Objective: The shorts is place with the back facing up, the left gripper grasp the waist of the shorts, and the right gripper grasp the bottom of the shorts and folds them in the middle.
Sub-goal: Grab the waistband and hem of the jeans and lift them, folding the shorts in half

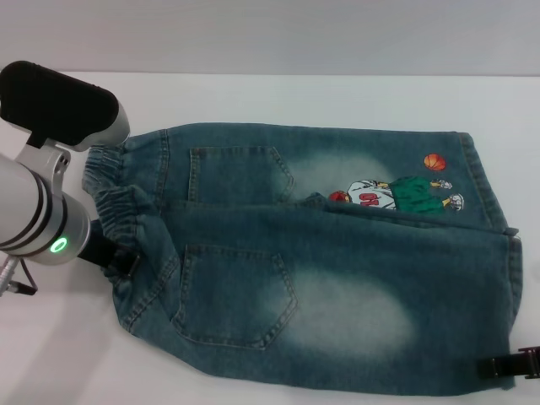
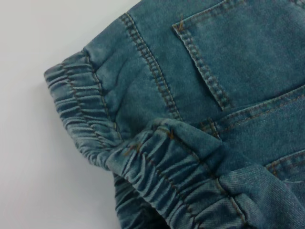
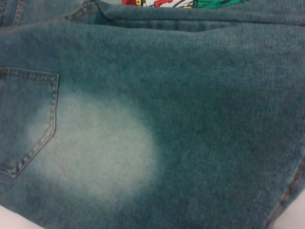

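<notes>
With both grippers at the faded blue-green denim shorts (image 1: 321, 261), the black two-fingered left gripper (image 1: 114, 253) at the ruffled elastic waist (image 1: 114, 198) and the small black right gripper tip (image 1: 510, 364) at the straight leg hem (image 1: 513, 304), finger states untellable, grasping seems underway; next, secure both grips.

My left arm (image 1: 38, 224) is a white and silver cylinder ringed with dark bands, with a small green light glowing on its side. A rounded black housing (image 1: 55, 105) sits on a pale bracket above it. Of my right gripper (image 1: 511, 364) I see only a small black blocky tip with a ridged edge.
</notes>
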